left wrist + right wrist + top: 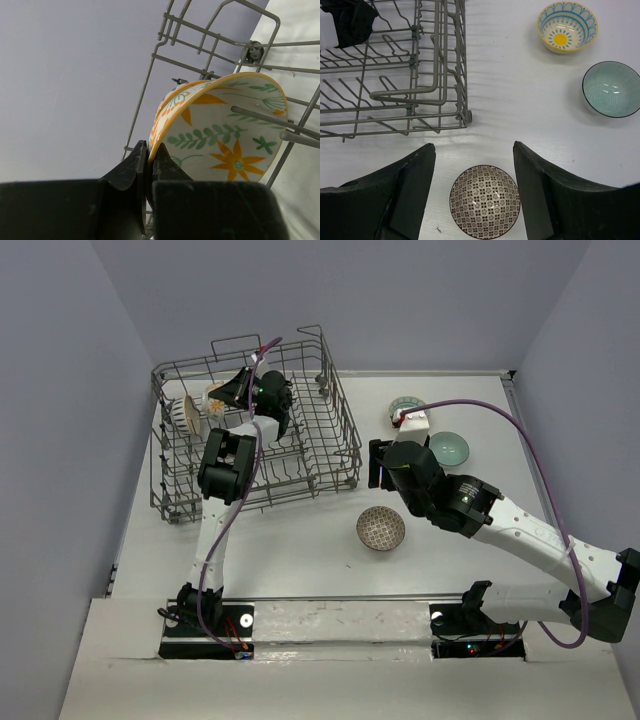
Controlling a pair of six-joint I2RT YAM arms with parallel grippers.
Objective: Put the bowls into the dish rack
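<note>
The grey wire dish rack [342, 425] stands at the back left. My left gripper [236, 390] is inside it, shut on the rim of a white bowl with orange flowers [220, 130], held on edge among the tines. A cream bowl [192, 412] stands on edge in the rack beside it. My right gripper [472, 147] is open and hovers high up behind the brown-patterned bowl [485, 201], which sits on the table. A teal bowl [611, 89] and a yellow-centred bowl with a teal rim [567, 26] sit on the table to the right.
The rack's near right corner with a small wheel [465, 116] is just beyond my right gripper. The left arm [225, 465] reaches over the rack's front wall. Grey walls close in the table at the back and sides.
</note>
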